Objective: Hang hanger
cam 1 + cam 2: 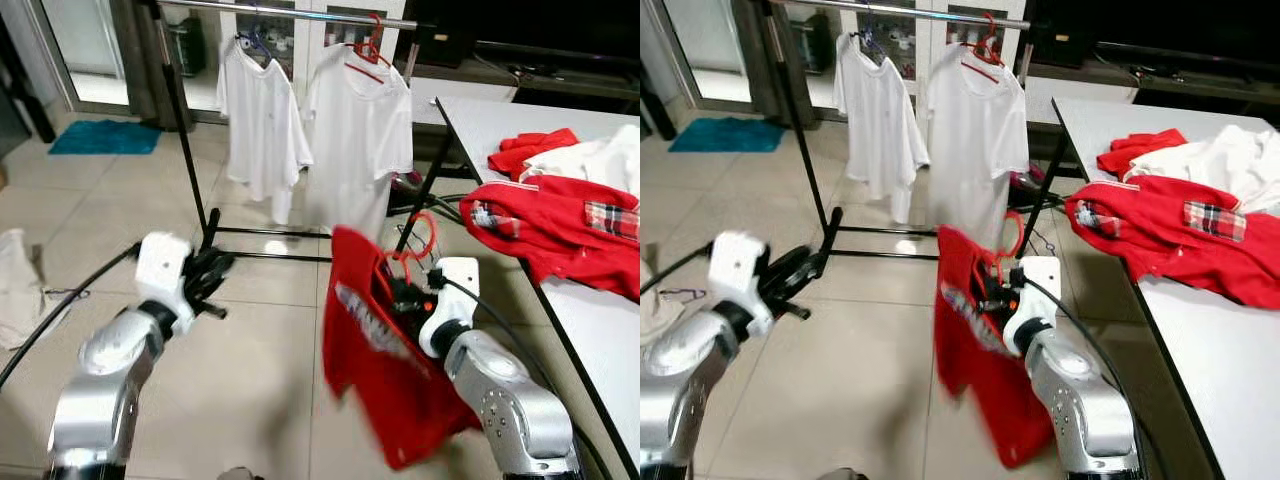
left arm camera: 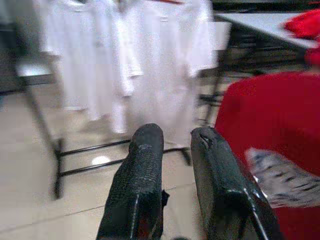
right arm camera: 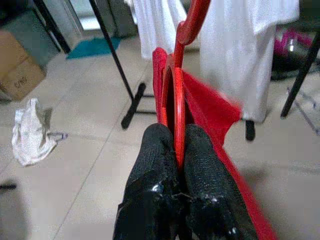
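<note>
Two white T-shirts (image 1: 305, 130) hang on the clothes rack (image 1: 190, 150) ahead of me in the left eye view, one on a dark hanger and one on a red one, and they take up most of its top rail. To my right a grey table (image 1: 590, 330) carries a heap of red and white clothes (image 1: 565, 200). A teal mat (image 1: 105, 137) lies far off on the tiled floor, and a crumpled white cloth (image 1: 18, 285) sits at my left edge. My right gripper (image 1: 405, 292) holds one red hanger (image 1: 420, 240) low in front of the rack's foot, with a red shirt (image 1: 385, 370) draped from it and blurred.

In the right eye view my left gripper (image 1: 800, 272) points toward the rack's base.

From the left wrist view, its two fingers (image 2: 140, 185) stand slightly apart with nothing between them.

From the right wrist view, both fingers (image 3: 155, 165) are pinched tight on the hanger's red bar, its hook rising toward the white shirts.
</note>
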Controlling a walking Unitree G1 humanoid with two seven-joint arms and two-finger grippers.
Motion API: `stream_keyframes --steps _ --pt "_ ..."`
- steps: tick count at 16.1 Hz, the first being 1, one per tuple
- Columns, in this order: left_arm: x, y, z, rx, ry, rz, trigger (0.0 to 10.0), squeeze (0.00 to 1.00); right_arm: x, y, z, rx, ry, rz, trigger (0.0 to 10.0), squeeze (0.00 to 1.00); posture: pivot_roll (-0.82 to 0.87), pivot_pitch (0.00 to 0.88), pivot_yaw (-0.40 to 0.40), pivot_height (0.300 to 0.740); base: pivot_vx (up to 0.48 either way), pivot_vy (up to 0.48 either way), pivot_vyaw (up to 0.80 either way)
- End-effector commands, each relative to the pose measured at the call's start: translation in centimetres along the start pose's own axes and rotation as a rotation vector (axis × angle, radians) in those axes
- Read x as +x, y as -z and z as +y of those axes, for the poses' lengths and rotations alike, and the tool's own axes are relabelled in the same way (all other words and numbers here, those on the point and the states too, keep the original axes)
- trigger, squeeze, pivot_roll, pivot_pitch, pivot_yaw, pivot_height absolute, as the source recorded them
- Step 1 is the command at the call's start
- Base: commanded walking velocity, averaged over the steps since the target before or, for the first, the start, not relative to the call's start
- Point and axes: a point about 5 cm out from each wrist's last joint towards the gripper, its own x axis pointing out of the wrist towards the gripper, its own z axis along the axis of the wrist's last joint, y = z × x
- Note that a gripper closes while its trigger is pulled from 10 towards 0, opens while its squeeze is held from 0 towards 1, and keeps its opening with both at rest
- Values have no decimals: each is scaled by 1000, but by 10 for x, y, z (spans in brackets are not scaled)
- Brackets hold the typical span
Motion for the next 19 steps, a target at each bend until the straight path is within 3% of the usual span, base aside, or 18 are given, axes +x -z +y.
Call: stream_keyframes --steps 1,2,5,8,11,15,19 --pt "-1 -10 -1 22 -41 -37 10000 0 -1 -12 -2 2 8 -77 10000 0 61 0 -71 740 315 0 0" --pt "-2 -8 -3 11 -67 -30 10000 0 0 -11 -6 9 34 -89 10000 0 61 0 -71 740 334 0 0" --pt "1 -3 -14 -20 -95 -20 10000 0 7 -18 -8 -136 101 -131 10000 0 67 0 -79 740 354 0 800" --pt "1 0 -25 -27 -76 -6 10000 0 10 -18 -8 -123 133 -142 10000 0 74 0 -66 740 358 0 267" --pt "1 0 -28 12 -58 6 10000 0 15 -16 0 -102 79 -119 10000 0 77 0 -61 740 378 0 0" --pt "-5 2 -29 -2 -83 0 10000 0 15 -10 -4 42 113 -115 10000 0 77 0 -54 740 417 0 0" --pt "-2 2 -31 -7 -84 -8 10000 0 13 -12 -2 -50 85 -113 10000 0 72 0 -53 740 435 0 0"
